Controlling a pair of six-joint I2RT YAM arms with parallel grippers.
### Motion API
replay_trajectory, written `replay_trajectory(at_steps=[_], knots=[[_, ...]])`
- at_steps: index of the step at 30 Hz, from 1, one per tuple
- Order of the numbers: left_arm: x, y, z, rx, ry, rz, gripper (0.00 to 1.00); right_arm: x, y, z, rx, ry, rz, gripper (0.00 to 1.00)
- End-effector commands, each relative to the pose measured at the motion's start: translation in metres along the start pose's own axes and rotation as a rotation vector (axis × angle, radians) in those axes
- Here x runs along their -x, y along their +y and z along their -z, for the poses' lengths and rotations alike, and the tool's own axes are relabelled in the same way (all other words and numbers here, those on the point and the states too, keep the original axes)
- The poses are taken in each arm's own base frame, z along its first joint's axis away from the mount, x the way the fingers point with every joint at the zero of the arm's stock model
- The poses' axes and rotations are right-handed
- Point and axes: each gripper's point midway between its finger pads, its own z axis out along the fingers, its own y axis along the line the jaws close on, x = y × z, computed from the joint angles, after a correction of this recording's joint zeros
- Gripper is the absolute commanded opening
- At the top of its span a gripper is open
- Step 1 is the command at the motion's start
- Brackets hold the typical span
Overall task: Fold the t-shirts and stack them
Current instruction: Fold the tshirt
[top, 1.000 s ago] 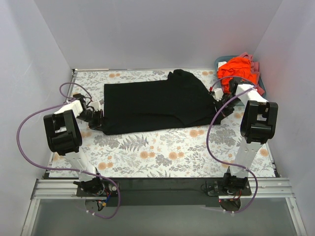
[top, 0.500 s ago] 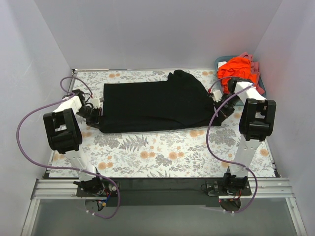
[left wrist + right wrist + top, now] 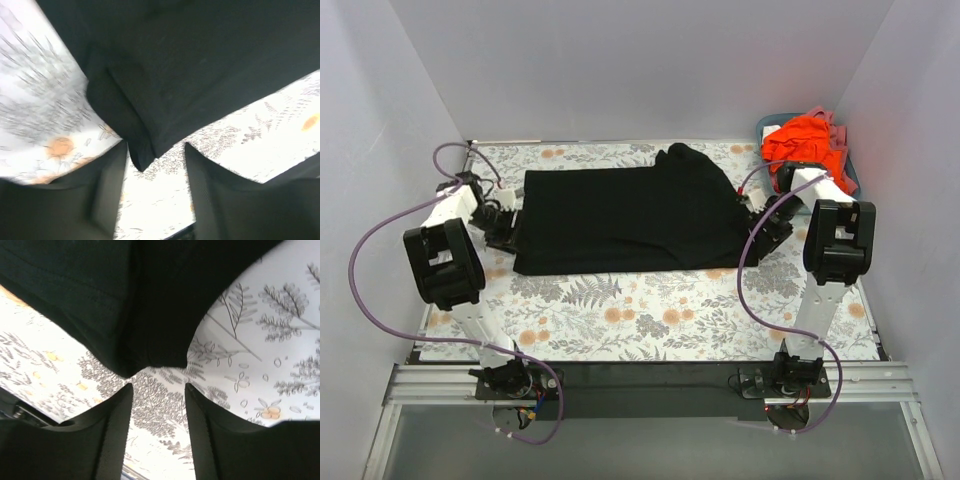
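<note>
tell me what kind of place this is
Probably a robot lab work cell, not a home: plain white panel walls box in a floral-print table cover, and black-and-white robot arms stand on a silver metal rail.

A large t-shirt (image 3: 620,220) lies spread flat across the middle of the table (image 3: 650,320), running left to right, with its right part bunched up toward the far edge. My left gripper (image 3: 508,225) sits at the shirt's left edge, my right gripper (image 3: 757,215) at its right edge. In the far right corner, beyond my right gripper, a basket (image 3: 765,124) holds a crumpled shirt (image 3: 805,140).
</note>
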Motion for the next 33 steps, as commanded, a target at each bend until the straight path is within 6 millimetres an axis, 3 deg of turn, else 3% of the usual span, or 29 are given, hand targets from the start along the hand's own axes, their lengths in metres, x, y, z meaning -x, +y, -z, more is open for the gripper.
replay_trajectory(at_steps=[1, 2, 3, 4, 5, 6, 8, 9, 11, 12, 13, 14, 15, 16, 18, 19, 21, 22, 26, 27, 30, 31, 33], knots=[[0.052, -0.033, 0.060, -0.083, -0.215, -0.116, 0.52, 0.009, 0.009, 0.048, -0.039, -0.101, 0.012, 0.55], [0.075, -0.037, 0.084, -0.065, -0.288, -0.163, 0.65, 0.013, 0.009, 0.056, -0.043, -0.132, 0.012, 0.55], [0.097, -0.045, 0.111, -0.055, -0.363, -0.209, 0.72, 0.016, 0.007, 0.069, -0.058, -0.178, -0.001, 0.55], [0.096, -0.045, 0.110, -0.059, -0.357, -0.202, 0.73, 0.019, 0.007, 0.076, -0.061, -0.201, -0.001, 0.55], [0.116, -0.055, 0.132, -0.062, -0.423, -0.250, 0.73, 0.023, 0.011, 0.080, -0.045, -0.224, -0.010, 0.55], [0.122, -0.062, 0.140, -0.079, -0.441, -0.288, 0.74, 0.024, 0.018, 0.083, -0.023, -0.229, -0.018, 0.54], [0.129, -0.094, 0.136, -0.134, -0.441, -0.350, 0.75, 0.037, 0.027, 0.089, 0.025, -0.282, -0.032, 0.53], [0.131, -0.123, 0.124, -0.175, -0.423, -0.388, 0.75, 0.042, 0.031, 0.086, 0.051, -0.290, -0.060, 0.53], [0.139, -0.162, 0.116, -0.223, -0.473, -0.476, 0.75, 0.052, 0.039, 0.084, 0.113, -0.324, -0.091, 0.53], [0.127, -0.180, 0.092, -0.276, -0.440, -0.487, 0.75, 0.055, 0.044, 0.081, 0.141, -0.324, -0.131, 0.53], [0.136, -0.218, 0.079, -0.302, -0.475, -0.576, 0.75, 0.058, 0.044, 0.074, 0.171, -0.314, -0.163, 0.53], [0.134, -0.236, 0.069, -0.313, -0.484, -0.626, 0.74, 0.062, 0.048, 0.072, 0.210, -0.328, -0.179, 0.53], [0.115, -0.269, 0.043, -0.343, -0.438, -0.699, 0.73, 0.064, 0.050, 0.066, 0.236, -0.317, -0.213, 0.53], [0.122, -0.288, 0.036, -0.342, -0.481, -0.766, 0.72, 0.066, 0.050, 0.063, 0.250, -0.317, -0.225, 0.53], [0.112, -0.317, 0.008, -0.361, -0.446, -0.829, 0.72, 0.073, 0.056, 0.058, 0.275, -0.312, -0.233, 0.53], [0.103, -0.344, -0.002, -0.406, -0.422, -0.884, 0.71, 0.074, 0.056, 0.053, 0.281, -0.296, -0.252, 0.53], [0.094, -0.359, -0.031, -0.445, -0.349, -0.877, 0.71, 0.075, 0.054, 0.044, 0.275, -0.276, -0.266, 0.53], [0.093, -0.373, -0.036, -0.460, -0.339, -0.891, 0.71, 0.074, 0.052, 0.042, 0.269, -0.270, -0.282, 0.53], [0.078, -0.391, -0.073, -0.465, -0.319, -0.927, 0.69, 0.071, 0.043, 0.028, 0.247, -0.243, -0.318, 0.53], [0.079, -0.405, -0.078, -0.473, -0.365, -0.966, 0.68, 0.071, 0.043, 0.025, 0.256, -0.239, -0.327, 0.52], [0.074, -0.416, -0.094, -0.492, -0.380, -0.975, 0.63, 0.073, 0.043, 0.018, 0.284, -0.234, -0.345, 0.45], [0.073, -0.415, -0.106, -0.503, -0.347, -0.948, 0.60, 0.073, 0.043, 0.016, 0.288, -0.230, -0.351, 0.43], [0.076, -0.420, -0.113, -0.513, -0.309, -0.877, 0.56, 0.073, 0.042, 0.013, 0.296, -0.226, -0.357, 0.39]])
